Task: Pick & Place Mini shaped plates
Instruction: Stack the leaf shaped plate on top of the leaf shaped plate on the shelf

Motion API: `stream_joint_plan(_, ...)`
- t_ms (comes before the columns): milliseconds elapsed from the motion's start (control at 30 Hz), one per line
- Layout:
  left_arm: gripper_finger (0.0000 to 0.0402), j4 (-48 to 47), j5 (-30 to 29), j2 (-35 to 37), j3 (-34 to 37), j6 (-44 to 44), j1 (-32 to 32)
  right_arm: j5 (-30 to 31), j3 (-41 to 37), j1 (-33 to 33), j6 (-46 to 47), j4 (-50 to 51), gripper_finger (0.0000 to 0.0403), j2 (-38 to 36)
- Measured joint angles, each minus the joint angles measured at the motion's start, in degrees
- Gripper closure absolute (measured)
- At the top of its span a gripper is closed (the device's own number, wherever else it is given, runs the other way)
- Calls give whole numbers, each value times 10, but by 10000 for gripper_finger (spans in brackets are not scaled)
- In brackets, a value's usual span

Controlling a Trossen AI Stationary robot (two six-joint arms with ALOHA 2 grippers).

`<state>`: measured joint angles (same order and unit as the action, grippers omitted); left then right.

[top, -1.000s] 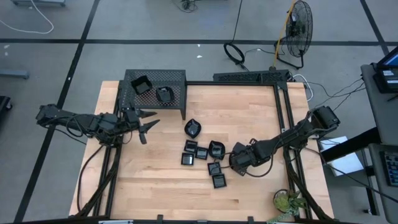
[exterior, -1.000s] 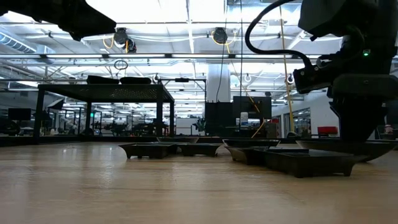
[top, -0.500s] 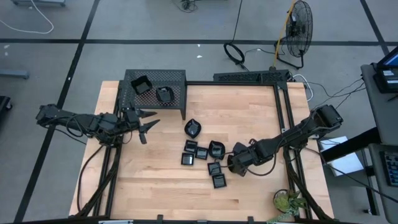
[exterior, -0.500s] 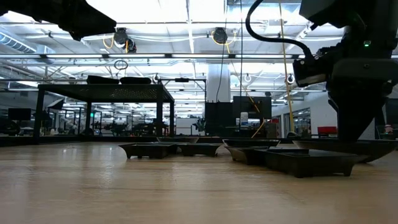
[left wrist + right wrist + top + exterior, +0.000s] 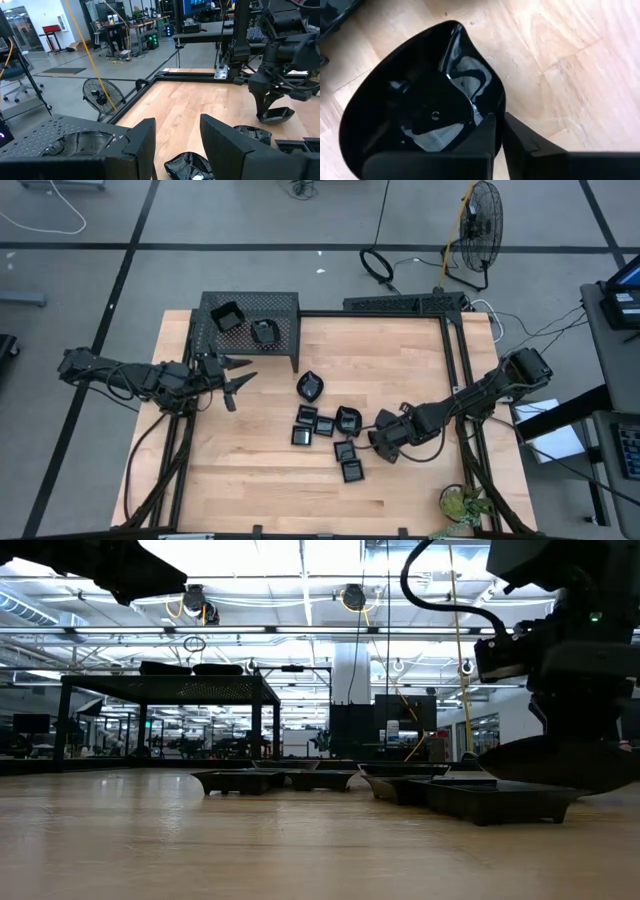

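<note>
The right pincer stands clamped on the rim of a rounded black dish at about four o'clock on the table, just to the three-o'clock side of the cluster of small dishes lying near the table's middle. The low view shows that dish tilted and apparently clear of the wood, hanging beneath the arm. Two more dishes sit on top of the mesh rack at eleven o'clock, the likely destination. The left pincer hovers at nine o'clock beside the rack, its fingers apart and holding nothing. To carry this step off well, the grip, which bites only a thin glossy edge, calls for a slow, straight rise before any sideways travel, so the dish neither swings nor slips. The path to the rack should pass above the neighbouring dishes, not through them, and the release should come only once the dish rests flat on the mesh.
</note>
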<state>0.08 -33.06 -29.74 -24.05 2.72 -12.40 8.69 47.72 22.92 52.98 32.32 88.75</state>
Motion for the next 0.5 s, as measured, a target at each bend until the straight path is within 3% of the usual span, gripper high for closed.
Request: stream_joint_plan(500,243,-2,1,-5,0,-2,0,18,-1,1,-93,-72,402,-76)
